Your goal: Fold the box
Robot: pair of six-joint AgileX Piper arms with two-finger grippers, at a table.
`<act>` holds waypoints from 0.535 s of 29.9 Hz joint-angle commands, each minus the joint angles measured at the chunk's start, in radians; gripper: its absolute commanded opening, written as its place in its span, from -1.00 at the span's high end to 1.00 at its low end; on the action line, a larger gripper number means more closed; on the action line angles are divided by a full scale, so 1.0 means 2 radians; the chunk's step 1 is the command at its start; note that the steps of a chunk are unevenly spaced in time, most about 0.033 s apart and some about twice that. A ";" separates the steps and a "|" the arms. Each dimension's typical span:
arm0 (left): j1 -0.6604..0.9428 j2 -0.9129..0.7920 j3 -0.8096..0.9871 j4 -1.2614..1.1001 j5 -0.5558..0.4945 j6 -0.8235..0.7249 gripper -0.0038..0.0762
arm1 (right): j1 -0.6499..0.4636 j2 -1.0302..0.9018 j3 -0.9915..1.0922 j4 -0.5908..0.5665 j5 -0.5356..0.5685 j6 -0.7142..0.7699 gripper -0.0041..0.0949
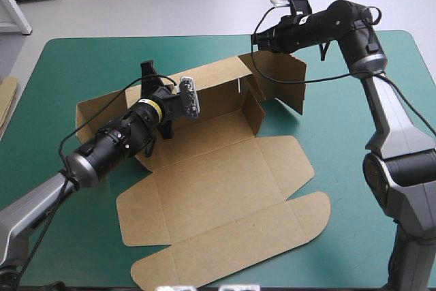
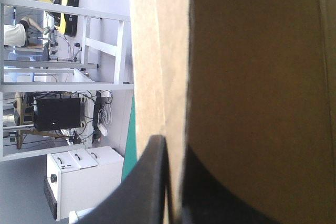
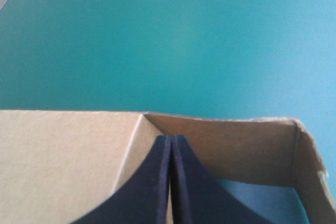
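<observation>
A strip of spare board (image 1: 7,100) pokes in at the far left edge of the frame, beside the worktop (image 1: 61,59). It plays no part here. The box (image 1: 218,168) lies across the middle of the teal-green worktop, half made. Its long back wall (image 1: 218,86) stands up, while the lid (image 1: 225,236) spreads flat toward the lower middle of the frame.

Left of centre, my left claw (image 2: 173,142) is clamped on that back wall, with a black finger (image 2: 149,182) on each face and the board pinched between. I judge that I hold it there to brace the wall upright, so the end panels can be turned in against it. The left end panel (image 1: 92,110), at the box's far left, is not tucked.

The tray (image 1: 211,134) forming in front of the back wall has a bare floor, and I see nothing inside it.

At the upper right, my right claw (image 3: 170,139) sits at the box's right-hand corner. Its fingers are all but closed on what looks like a sliver of board, so I take it to be gripping the box. The corner crease runs just ahead of the fingertips. The right end panel (image 1: 283,80) juts out past that corner, angled away. My guess is that this grip is meant to swing it in. Neither end is tucked yet.
</observation>
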 commanded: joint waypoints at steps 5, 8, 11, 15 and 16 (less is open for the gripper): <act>-0.007 -0.007 -0.005 -0.039 0.002 -0.011 0.92 | -0.008 0.047 -0.106 0.010 -0.023 0.017 0.92; -0.007 -0.007 -0.005 -0.039 0.001 -0.011 0.92 | -0.013 0.067 -0.132 0.010 -0.023 0.022 0.92; -0.007 -0.007 -0.005 -0.039 -0.001 -0.011 0.93 | -0.020 0.078 -0.139 0.012 -0.024 0.024 0.92; -0.007 -0.007 -0.005 -0.039 -0.001 -0.011 0.92 | -0.028 0.080 -0.140 0.012 -0.014 0.024 0.92; -0.007 -0.007 -0.005 -0.039 -0.001 -0.012 0.92 | -0.029 0.081 -0.140 0.011 -0.010 0.024 0.92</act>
